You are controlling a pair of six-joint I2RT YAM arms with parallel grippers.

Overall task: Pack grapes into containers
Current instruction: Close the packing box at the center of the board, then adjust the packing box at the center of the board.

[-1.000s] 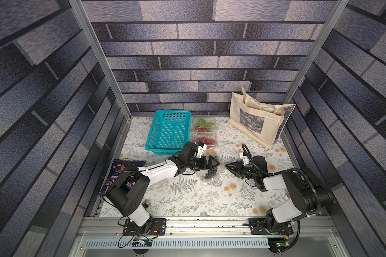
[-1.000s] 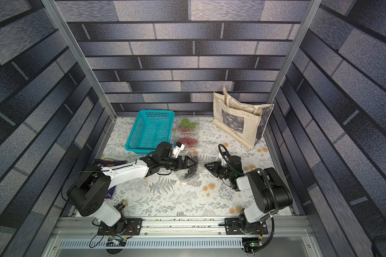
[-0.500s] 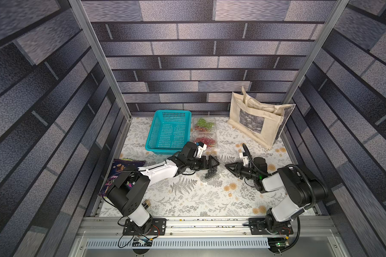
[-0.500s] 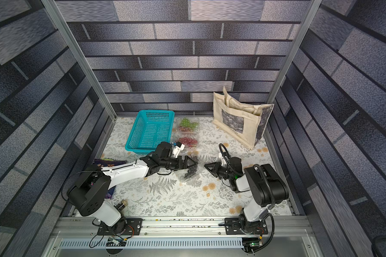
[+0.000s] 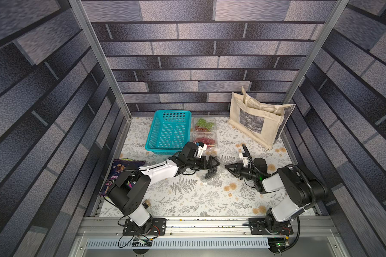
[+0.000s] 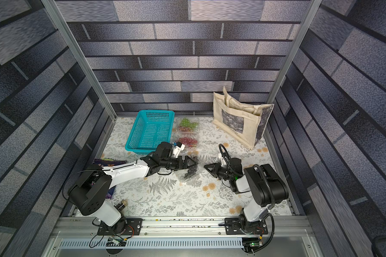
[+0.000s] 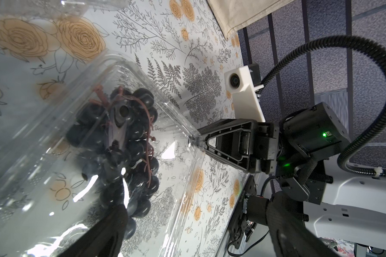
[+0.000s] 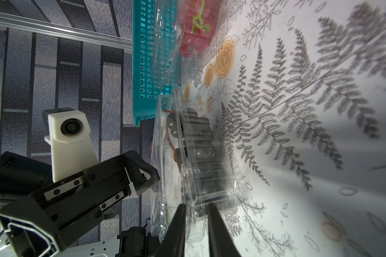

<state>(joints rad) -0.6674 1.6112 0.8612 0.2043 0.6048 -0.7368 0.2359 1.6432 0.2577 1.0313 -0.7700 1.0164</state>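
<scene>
Both top views show the black-purple grapes (image 5: 208,175) inside a clear clamshell (image 5: 203,179) in the middle of the floral tablecloth (image 5: 187,200), between the two arms. The left gripper (image 5: 215,167) sits over that clamshell with its jaws spread as wide as they go and nothing held. In the left wrist view one of its fingers (image 7: 103,231) shows dark and blurred by the clear plastic, and I cannot tell whether it touches. The right gripper (image 7: 196,142) reaches in from the opposite side, jaws drawn nearly together on the clamshell's thin rim at a corner. The right wrist view shows the plastic flange caught between its two fingers (image 8: 178,222).

Farther back, just beside the teal basket (image 5: 167,133), two more boxes stand in a row. The far clamshell (image 5: 212,120) holds green grapes (image 5: 202,122) with some red ones, and the near clamshell (image 5: 214,135) holds red grapes (image 5: 205,140). A beige tote bag (image 5: 252,120) stands at the back right, well apart. A purple snack packet (image 5: 120,165) lies at the left edge.
</scene>
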